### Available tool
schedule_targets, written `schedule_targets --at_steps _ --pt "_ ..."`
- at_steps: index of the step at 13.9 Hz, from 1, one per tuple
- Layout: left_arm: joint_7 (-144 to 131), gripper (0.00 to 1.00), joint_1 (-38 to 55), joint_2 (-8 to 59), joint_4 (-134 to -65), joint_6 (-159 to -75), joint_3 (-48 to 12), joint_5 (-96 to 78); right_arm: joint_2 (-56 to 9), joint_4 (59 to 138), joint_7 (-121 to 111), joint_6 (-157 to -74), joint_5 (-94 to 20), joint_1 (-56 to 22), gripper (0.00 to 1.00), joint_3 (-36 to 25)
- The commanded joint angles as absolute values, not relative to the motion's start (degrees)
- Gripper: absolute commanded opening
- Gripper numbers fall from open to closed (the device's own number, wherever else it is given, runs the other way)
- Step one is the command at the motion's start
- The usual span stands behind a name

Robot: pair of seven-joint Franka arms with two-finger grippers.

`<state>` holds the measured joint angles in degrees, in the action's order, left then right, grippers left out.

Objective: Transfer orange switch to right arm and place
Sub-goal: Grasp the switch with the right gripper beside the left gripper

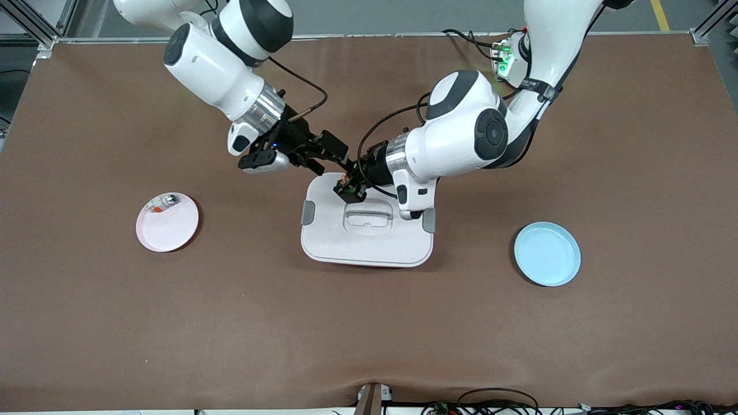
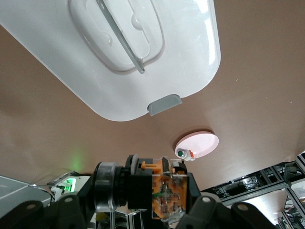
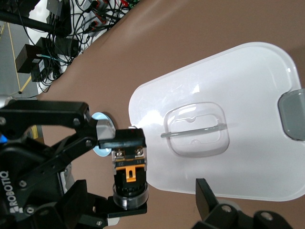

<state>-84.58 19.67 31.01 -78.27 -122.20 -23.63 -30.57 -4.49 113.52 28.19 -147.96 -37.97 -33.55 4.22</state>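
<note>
The orange switch (image 1: 347, 185), a small black block with an orange-tan face, hangs in the air over the white lidded box (image 1: 369, 242). My left gripper (image 1: 349, 189) is shut on it, gripping it end to end. In the left wrist view (image 2: 138, 200) the switch (image 2: 162, 191) fills the space between the jaws. My right gripper (image 1: 330, 158) is open right beside it, over the box's edge nearest the robots. In the right wrist view (image 3: 143, 202) the switch (image 3: 128, 171) hangs between its spread fingers (image 3: 207, 195), which do not touch it.
A pink plate (image 1: 170, 230) toward the right arm's end holds a small silvery-clear piece with a red bit (image 1: 167, 201). Both also show in the left wrist view, plate (image 2: 202, 142) and piece (image 2: 184, 153). A blue plate (image 1: 546, 253) lies toward the left arm's end.
</note>
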Motion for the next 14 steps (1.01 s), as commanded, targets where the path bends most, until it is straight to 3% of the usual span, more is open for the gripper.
schedule_targets --at_steps 1,14 --pt "-86.74 0.0 20.04 32.08 -76.73 -122.78 -23.55 -31.9 -6.15 112.59 27.07 -150.11 -39.2 -34.45 1.0 3.96" --pt "-87.1 0.0 20.39 31.99 -76.64 -122.78 -23.47 -31.9 -8.61 110.22 26.98 -150.29 -39.2 -34.89 0.97 3.96"
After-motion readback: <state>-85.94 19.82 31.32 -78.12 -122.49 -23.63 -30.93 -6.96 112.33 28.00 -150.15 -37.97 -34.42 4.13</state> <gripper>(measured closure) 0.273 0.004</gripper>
